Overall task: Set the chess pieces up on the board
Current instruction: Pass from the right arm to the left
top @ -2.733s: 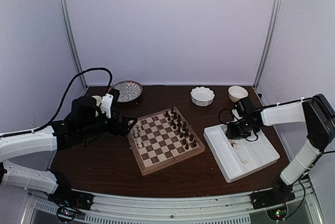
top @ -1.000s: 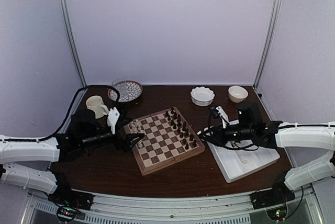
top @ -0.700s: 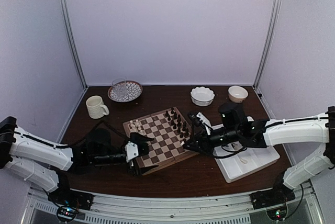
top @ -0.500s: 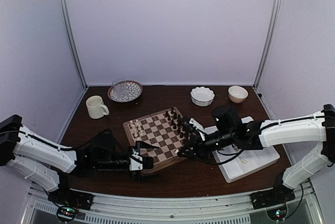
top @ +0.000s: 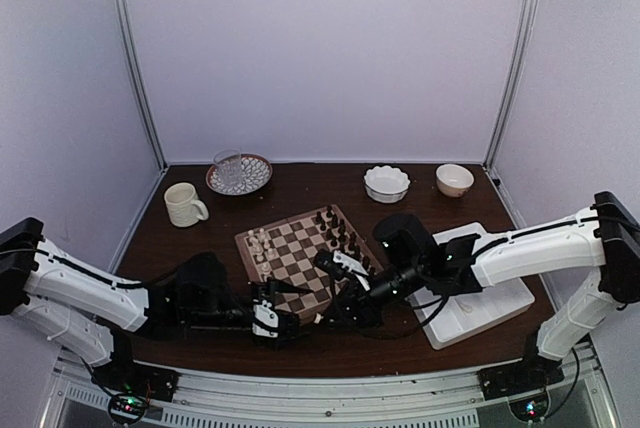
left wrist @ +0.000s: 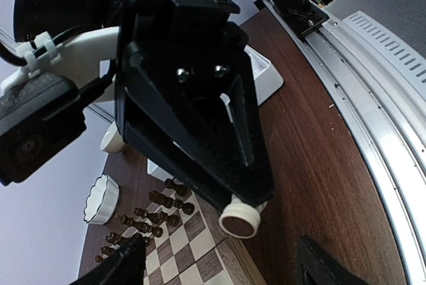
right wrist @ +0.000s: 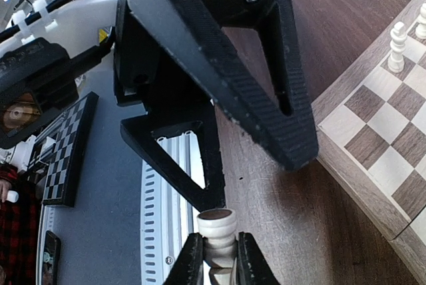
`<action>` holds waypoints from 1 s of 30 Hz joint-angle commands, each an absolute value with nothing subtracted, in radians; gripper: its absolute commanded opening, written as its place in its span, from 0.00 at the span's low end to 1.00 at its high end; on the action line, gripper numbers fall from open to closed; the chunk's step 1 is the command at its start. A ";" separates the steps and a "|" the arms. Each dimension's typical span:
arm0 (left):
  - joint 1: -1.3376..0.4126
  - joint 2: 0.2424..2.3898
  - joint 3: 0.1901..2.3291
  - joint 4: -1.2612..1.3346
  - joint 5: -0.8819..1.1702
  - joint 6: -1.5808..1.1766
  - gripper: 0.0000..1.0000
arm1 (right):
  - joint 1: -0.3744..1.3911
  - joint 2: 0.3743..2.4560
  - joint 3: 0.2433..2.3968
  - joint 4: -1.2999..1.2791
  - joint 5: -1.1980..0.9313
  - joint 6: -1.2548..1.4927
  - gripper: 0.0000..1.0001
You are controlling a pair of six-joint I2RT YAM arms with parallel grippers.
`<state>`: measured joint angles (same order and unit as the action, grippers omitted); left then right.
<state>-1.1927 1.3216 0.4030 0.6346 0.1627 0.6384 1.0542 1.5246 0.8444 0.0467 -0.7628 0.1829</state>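
One cream chess piece (right wrist: pixel 217 227) is pinched between the fingers of the right gripper (right wrist: pixel 216 253), its round base turned away from the wrist. It hangs over bare table (top: pixel 200 248) at about 6 o'clock from the board (top: pixel 300 273), just off the near rim. The left wrist view shows the same piece at the tip of the black right gripper.

The left gripper (left wrist: pixel 223 268) faces it from 9 o'clock with its jaws spread wide and nothing between them. Whether it touches the piece cannot be told.

On the board, two more cream pieces (right wrist: pixel 397 45) stand upright on squares near the edge in the right wrist view. From above they belong to a small cluster at the 10 o'clock side, too small to count. The dark pieces (top: pixel 340 235) stand in a double row along the 2 o'clock side, also too many and too small to count.

Around the board stand:
- one mug (top: pixel 184 204) at 10 o'clock
- one patterned plate (top: pixel 255 176) carrying one glass (top: pixel 228 165) at 11 o'clock
- one fluted white bowl (top: pixel 386 183) at 1 o'clock
- one smaller bowl (top: pixel 454 179) at 2 o'clock
- one white tray (top: pixel 490 298) at 4 o'clock, partly under the right arm
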 commanded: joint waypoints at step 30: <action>-1.260 1.370 0.484 0.559 0.158 0.724 0.27 | 1.079 1.580 0.904 0.024 -0.776 0.149 0.13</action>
